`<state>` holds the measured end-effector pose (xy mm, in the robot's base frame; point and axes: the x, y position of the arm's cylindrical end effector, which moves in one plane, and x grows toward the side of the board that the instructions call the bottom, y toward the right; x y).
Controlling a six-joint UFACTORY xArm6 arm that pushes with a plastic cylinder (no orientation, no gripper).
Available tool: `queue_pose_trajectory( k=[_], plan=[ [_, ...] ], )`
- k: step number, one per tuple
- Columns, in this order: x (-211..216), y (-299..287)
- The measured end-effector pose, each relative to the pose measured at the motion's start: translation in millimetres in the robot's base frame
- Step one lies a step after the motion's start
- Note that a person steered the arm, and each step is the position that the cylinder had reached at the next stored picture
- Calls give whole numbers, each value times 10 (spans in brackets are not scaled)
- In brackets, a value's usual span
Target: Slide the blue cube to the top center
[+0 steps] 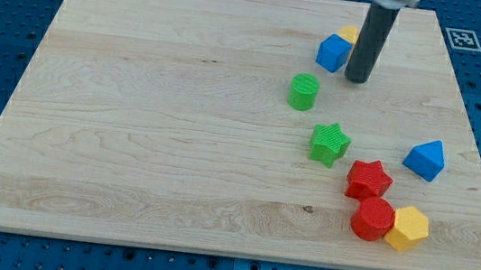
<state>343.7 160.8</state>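
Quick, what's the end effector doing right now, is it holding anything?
My tip: a bare rod, holding nothing, down on the board just to the view's right of the blue cube, close to it; whether they touch cannot be told.

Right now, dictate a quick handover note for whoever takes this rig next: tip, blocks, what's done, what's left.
Tip: my tip is down on the board, just to the view's right of the blue cube, close to it or touching; I cannot tell which.
Blue cube: near the view's top, right of centre. A yellow block sits right behind it, partly hidden by the cube and the rod.
Others: green cylinder and green star lie below the cube, out of its way.
Done: cube is already near the top edge.
Left: probably a push toward the view's left to reach top centre.
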Motion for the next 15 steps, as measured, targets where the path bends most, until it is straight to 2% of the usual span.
queue_pose_trajectory(
  k=[2, 5, 7, 8, 10, 11, 13, 15],
  plan=[
    [-160, -59],
    [-161, -693],
    [80, -817],
    [46, -855],
    [-70, -1539],
    [-328, -1535],
    [-317, -1142],
    [-474, -1202]
  ],
)
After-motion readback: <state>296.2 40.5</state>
